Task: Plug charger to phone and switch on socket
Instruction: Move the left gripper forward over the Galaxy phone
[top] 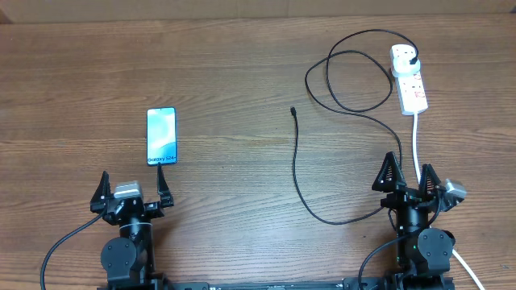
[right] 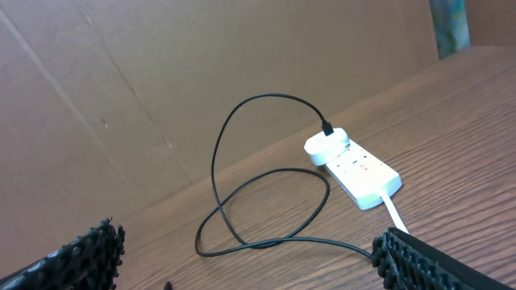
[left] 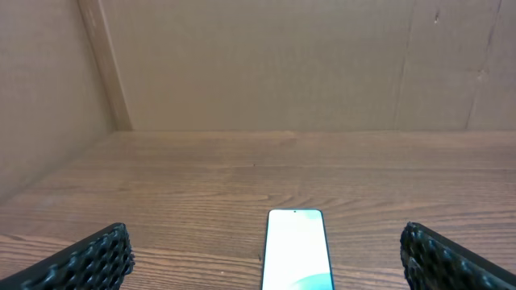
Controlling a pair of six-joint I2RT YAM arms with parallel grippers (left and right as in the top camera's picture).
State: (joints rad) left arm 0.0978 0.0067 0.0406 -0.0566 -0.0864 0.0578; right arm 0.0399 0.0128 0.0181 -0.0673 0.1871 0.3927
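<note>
The phone (top: 161, 135) lies flat on the wooden table at the left, blue screen up; it also shows in the left wrist view (left: 297, 250). My left gripper (top: 131, 188) is open and empty just in front of the phone. The socket (top: 409, 78) is a white strip at the back right; it also shows in the right wrist view (right: 353, 167). The charger (top: 302, 173) is plugged into the socket's far end, loops left, then curves forward; its connector tip (top: 293, 110) lies free mid-table. Its loop shows in the right wrist view (right: 266, 189). My right gripper (top: 408, 175) is open and empty.
The socket's thick white cord (top: 417, 145) runs forward beneath my right gripper. Brown cardboard walls (left: 266, 64) close off the back and left of the table.
</note>
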